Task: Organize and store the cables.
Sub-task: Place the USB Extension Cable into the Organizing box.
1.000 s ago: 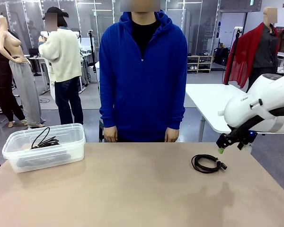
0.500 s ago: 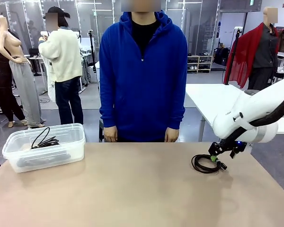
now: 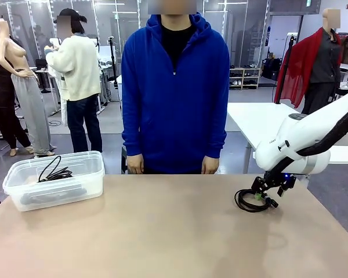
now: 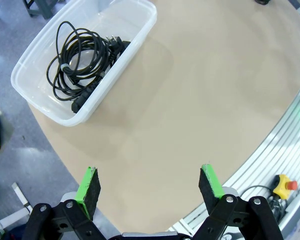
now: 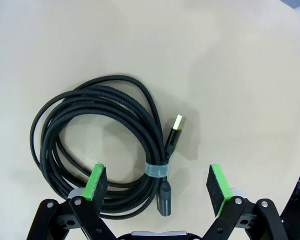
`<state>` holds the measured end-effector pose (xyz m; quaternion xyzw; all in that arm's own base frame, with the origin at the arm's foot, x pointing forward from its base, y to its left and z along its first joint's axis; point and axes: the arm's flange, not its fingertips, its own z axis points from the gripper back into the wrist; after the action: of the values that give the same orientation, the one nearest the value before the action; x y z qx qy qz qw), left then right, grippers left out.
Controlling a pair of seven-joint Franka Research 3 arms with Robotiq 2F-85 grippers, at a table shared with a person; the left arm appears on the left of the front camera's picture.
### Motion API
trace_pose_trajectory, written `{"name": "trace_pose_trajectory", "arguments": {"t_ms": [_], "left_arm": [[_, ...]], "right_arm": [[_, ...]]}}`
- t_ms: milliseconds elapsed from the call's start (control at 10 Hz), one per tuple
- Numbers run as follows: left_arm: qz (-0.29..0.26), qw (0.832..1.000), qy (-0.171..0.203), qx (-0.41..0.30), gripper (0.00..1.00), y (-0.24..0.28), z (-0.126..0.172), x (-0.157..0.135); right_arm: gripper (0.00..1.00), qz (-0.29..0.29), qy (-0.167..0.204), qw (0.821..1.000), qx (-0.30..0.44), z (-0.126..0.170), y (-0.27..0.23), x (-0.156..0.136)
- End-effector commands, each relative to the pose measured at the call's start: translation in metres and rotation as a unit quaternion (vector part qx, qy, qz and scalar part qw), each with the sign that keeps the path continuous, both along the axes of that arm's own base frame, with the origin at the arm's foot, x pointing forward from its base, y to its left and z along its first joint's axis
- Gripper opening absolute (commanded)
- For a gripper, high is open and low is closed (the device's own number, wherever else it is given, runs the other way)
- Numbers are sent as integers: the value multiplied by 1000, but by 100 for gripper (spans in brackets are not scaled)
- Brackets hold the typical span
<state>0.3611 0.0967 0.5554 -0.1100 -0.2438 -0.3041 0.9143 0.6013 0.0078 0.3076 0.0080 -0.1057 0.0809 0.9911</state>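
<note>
Right gripper (image 5: pixel 157 186) spread wide, low over the coiled cable (image 5: pixel 102 150) at the table's right side. Best centred on the taped bundle before closing, catching every strand. Far left, clear bin (image 3: pixel 84 184) holding other cables (image 4: pixel 80 65); left gripper (image 4: pixel 151 187) also spread, idle. Nothing blocking.

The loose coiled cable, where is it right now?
In the front view the loose coiled cable lies on the table's right side, directly under the open right gripper.
</note>
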Motion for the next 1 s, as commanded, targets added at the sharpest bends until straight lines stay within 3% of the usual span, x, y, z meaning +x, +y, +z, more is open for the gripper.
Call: {"name": "trace_pose_trajectory", "arguments": {"t_ms": [0, 100, 400, 500, 900], "left_arm": [[1, 1000, 1, 6, 100, -1, 0, 1], [1, 1000, 1, 6, 100, -1, 0, 1], [1, 1000, 1, 6, 100, -1, 0, 1], [1, 1000, 1, 6, 100, -1, 0, 1], [1, 1000, 1, 6, 100, -1, 0, 1]], "right_arm": [[100, -21, 3, 1000, -8, -1, 1, 13], [100, -22, 9, 1000, -9, 0, 2, 14], [6, -13, 21, 1000, -9, -4, 5, 16], [0, -15, 22, 1000, -8, -7, 4, 16], [0, -16, 17, 1000, -8, -1, 2, 11]]}}
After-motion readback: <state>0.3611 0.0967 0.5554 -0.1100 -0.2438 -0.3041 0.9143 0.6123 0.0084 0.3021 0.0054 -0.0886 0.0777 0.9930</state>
